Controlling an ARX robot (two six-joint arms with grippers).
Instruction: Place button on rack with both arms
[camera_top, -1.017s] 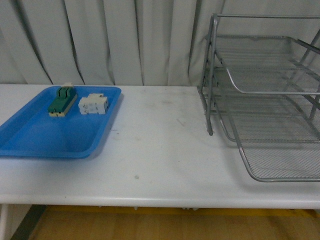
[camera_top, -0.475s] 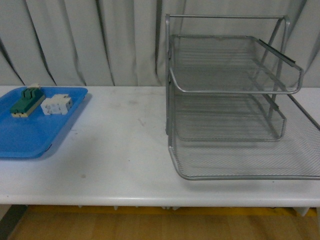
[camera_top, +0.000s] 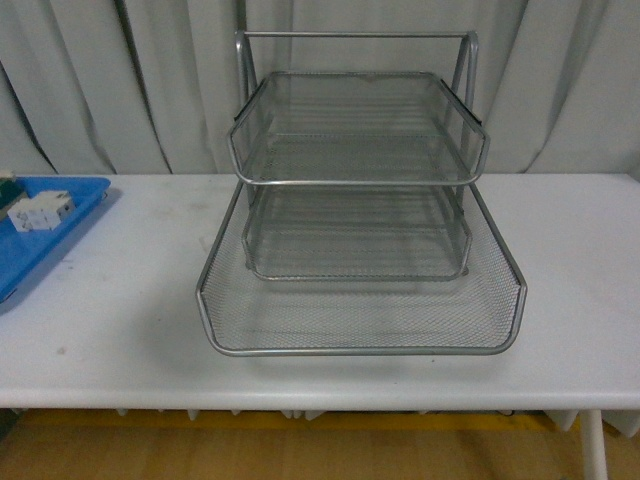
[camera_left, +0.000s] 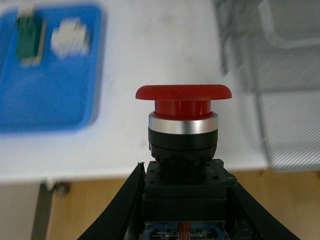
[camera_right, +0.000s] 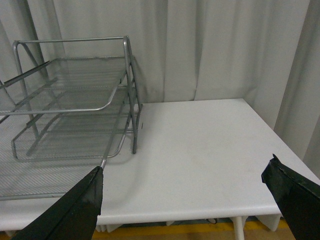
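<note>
the left gripper (camera_left: 184, 212) is clamping the blocky black body of the button (camera_left: 183, 120), holding it in the air with the cap pointing outward. the right gripper (camera_right: 182, 200) is hanging open and empty beside the rack (camera_top: 358, 351). the step in hand is probably transfer to 1 of the 3 wire-mesh tiers. the base should be going down flat before release, since the glossy red mushroom cap and silver collar are likely making it top-heavy.
</note>
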